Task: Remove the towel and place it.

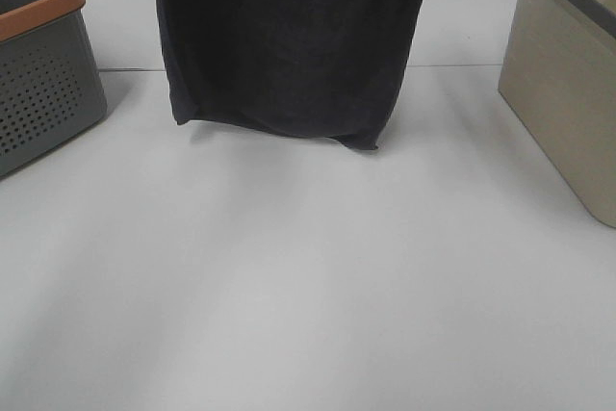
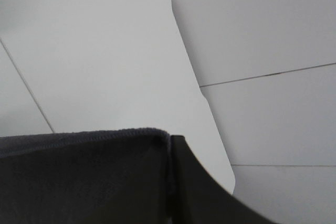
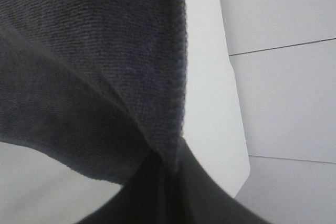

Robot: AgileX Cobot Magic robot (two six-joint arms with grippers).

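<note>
Dark charcoal towel [image 1: 289, 45] hanging upright, spread wide (soft terry texture), bottom edge possibly brushing white table [image 1: 308, 286].

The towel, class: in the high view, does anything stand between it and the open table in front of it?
Nothing visible does. The towel hangs between the grey basket and the beige bin, both off to the sides of that stretch of table.

The left tool [image 2: 173, 187] sits at the lower middle of its wrist frame, jaws pressed together on the towel [image 2: 79, 177] hem. The right tool [image 3: 170, 187] is likewise clamped on the towel. In the high view, part of it shows at the top right.
</note>
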